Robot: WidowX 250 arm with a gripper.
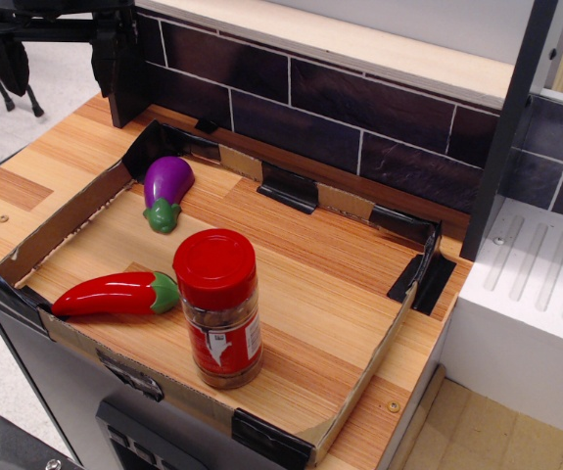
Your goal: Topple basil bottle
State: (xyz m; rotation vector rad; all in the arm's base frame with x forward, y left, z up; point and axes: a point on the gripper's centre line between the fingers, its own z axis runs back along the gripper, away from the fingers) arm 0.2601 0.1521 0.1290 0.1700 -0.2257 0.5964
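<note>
The basil bottle (219,308) is standing upright near the front wall of the cardboard tray (359,387) on the wooden surface (26,176), just beside the chili pepper toy (115,294). The tool (56,49) is hanging well apart at the top left. A low push is risking sliding the bottle into the pepper — or over the wall — rather than tipping it.

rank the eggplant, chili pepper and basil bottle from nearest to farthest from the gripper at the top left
1. eggplant, back left of the tray, nearest the gripper.
2. chili pepper, front left.
3. basil bottle, front middle, upright, farthest.
</note>
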